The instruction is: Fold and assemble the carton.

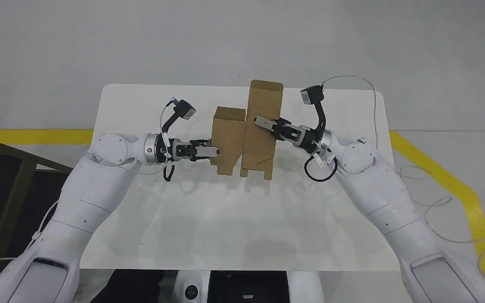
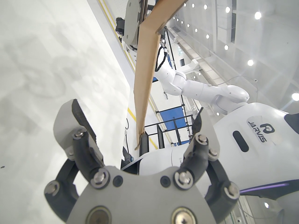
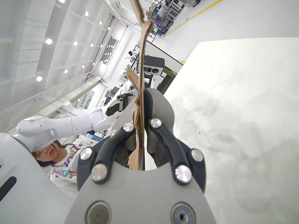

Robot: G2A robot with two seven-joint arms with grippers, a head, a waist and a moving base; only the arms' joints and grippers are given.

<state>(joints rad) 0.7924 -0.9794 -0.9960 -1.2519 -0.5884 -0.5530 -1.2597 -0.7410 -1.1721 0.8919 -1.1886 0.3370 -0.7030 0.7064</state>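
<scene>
Above the middle of the white, round-cornered counter point(image 1: 151, 227): the brown corrugated-cardboard carton point(image 1: 229, 136) is held off the surface, between the two arms.

Right tool point(image 1: 263, 123): on the carton's right side, clamped fully down on a cardboard panel. In the right wrist view the sheet runs edge-on between the black pads, its layers pinched together. This tool carries the carton.

Left tool point(image 1: 206, 150): at the carton's left side, low on the shorter panel. In the left wrist view its fingers point(image 2: 79, 122) are spread wide with nothing gripped. The carton's thin edge stands between and beyond them, apart from either pad as far as I can see.

Progress (judgement): early to middle.
- Done: the blank is lifted and partly opened. From above, a short left panel and a taller right panel meet at a crease. The left wrist view shows a flap bent at an angle at the carton's far end.
- Not done: it is not a squared tube, no flaps look tucked, and no end is closed.
- Left: square the walls, then fold and lock the flaps.

Materials:
- Carton: plain matte kraft board, thin, stiff across the panels and hinging at scored creases. Cut edges are slightly ragged near the right tool. Probably light, and likely to skew if pushed off a crease.
- Counter: smooth, faintly glossy.
</scene>
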